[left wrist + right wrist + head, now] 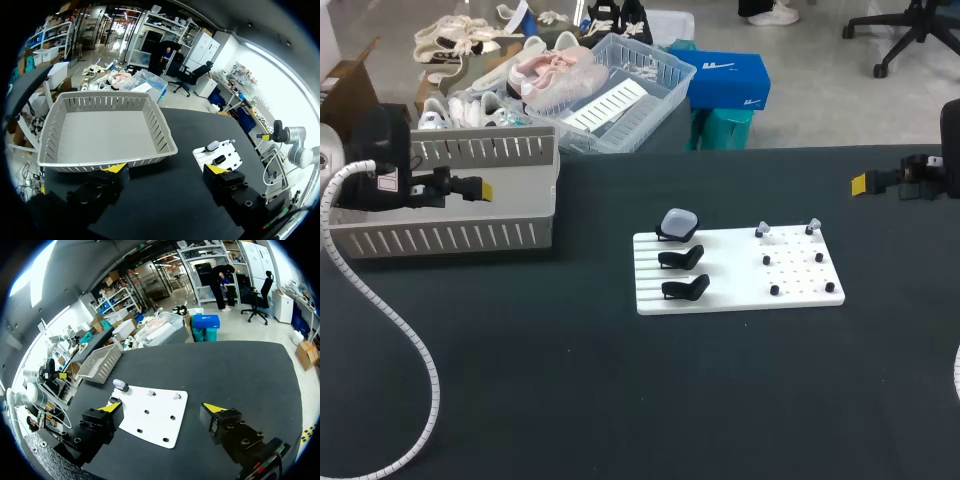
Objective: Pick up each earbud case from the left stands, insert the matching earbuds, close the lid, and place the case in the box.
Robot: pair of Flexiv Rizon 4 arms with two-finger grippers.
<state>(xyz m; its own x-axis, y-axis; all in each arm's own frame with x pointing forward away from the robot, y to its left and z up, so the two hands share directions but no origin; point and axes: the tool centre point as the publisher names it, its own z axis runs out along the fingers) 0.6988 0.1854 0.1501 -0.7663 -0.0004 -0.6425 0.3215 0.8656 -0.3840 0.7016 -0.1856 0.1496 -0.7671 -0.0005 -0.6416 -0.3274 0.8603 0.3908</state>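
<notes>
Both jaws hang released, empty. The lone case perches on its stand; an off-centre pinch could knock it off.

A: Lighting?
B: Bright, even, from overhead. Faint soft shadow beside the white board on the dark table.
A: Glare?
B: Ceiling strip light blown out, left wrist view.
</notes>
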